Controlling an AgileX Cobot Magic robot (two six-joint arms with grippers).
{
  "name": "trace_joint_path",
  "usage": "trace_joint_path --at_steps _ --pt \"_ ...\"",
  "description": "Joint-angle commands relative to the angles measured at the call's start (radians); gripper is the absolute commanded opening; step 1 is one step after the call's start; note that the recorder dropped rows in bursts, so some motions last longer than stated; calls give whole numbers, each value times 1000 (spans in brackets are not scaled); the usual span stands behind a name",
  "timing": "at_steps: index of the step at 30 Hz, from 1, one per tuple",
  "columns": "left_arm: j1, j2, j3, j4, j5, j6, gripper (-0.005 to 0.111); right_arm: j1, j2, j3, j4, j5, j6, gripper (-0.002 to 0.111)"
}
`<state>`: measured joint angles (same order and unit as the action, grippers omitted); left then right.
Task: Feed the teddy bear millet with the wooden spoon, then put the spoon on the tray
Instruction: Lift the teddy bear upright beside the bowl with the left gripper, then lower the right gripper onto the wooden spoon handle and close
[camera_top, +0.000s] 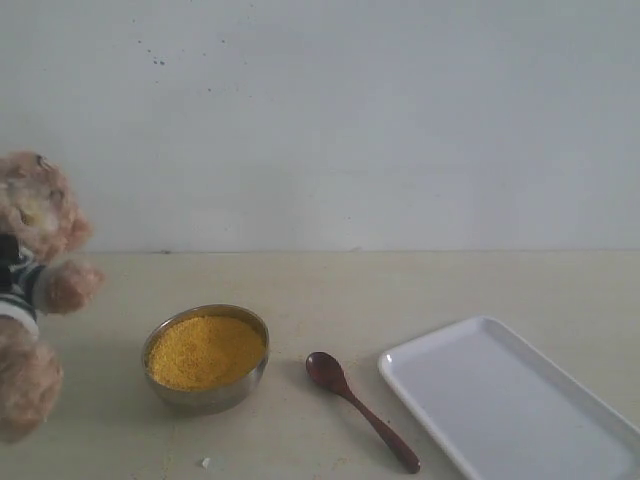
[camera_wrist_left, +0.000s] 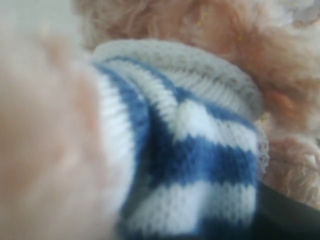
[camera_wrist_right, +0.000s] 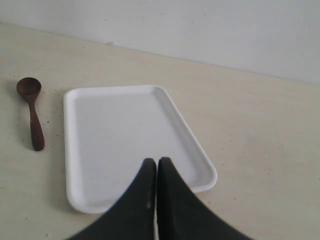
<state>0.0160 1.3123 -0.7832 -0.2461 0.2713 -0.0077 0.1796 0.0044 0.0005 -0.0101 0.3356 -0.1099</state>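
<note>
The teddy bear (camera_top: 30, 290) hangs in my left gripper above the table at the far left, partly cut off. Its striped shirt (camera_wrist_left: 200, 150) fills the left wrist view, bunched where my left gripper's jaws stand. Only a dark finger (camera_wrist_left: 292, 220) shows, and the grip looks shut on the bear. Millet (camera_top: 205, 350) fills a small steel bowl (camera_top: 250, 380) beside the bear. The wooden spoon (camera_top: 355, 400) (camera_wrist_right: 32, 115) lies on the table between the bowl and the white tray (camera_top: 500, 400) (camera_wrist_right: 120, 130). My right gripper (camera_wrist_right: 157, 161) hangs shut and empty above the tray's end, out of the exterior view.
A pale wall rises behind the beige table. A small white crumb (camera_top: 205, 462) lies in front of the bowl. Bare tabletop runs behind the bowl, spoon and tray up to the wall.
</note>
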Motion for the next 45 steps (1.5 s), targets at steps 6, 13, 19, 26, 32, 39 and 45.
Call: trace_joint_path --at_steps 6,13,19,26,32,39,45 --pt "23 92 113 -820 156 886 4 4 -4 0 -116 -3 -59 0" --pt "106 103 113 -1326 517 1430 4 4 -4 0 -56 -166 -41 0" --pt "117 122 123 -1241 466 1399 4 4 -4 0 386 -572 241 0" --pt "117 125 124 -1410 492 1660 4 4 -4 0 574 -1089 390 0" --pt "117 125 121 -1498 496 1646 4 4 -2 -98 234 -976 825 0" --pt "117 125 102 -1498 487 1417 4 4 517 -380 -558 -945 882 0" --pt "117 125 102 -1498 487 1463 4 4 1124 -537 -544 -954 764 0"
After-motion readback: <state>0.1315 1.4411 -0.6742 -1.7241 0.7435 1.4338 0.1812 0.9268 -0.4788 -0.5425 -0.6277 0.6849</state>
